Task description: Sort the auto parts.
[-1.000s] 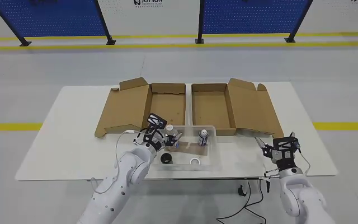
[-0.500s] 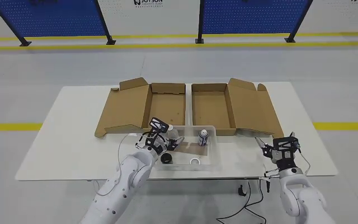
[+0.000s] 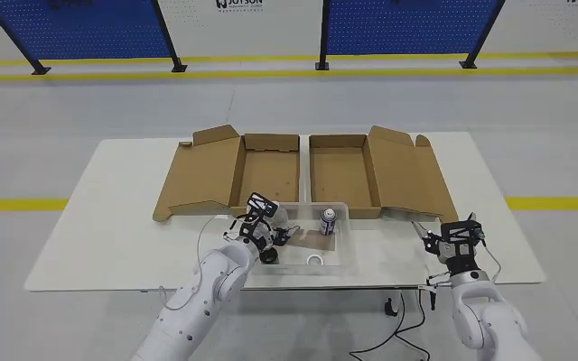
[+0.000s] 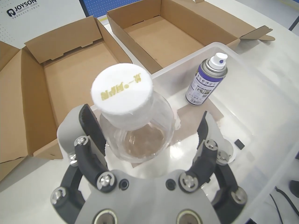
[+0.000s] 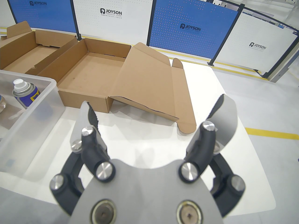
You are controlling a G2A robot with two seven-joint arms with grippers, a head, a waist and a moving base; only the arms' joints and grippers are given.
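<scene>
Bottle [image 4: 121, 89] inside spread left claw [image 4: 146, 114], lower body hard to discern

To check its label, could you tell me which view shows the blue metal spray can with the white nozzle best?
The left wrist view: the blue metal spray can stands upright and whole in the clear plastic bin. The top view shows the can tiny from above; the right wrist view, partly veiled by the bin's wall.

Left gripper [image 4: 146, 115]: came down over the left part of the clear plastic bin [image 4: 233, 54]; open jaws came to flank the white-capped clear bottle [image 4: 121, 92]
</scene>
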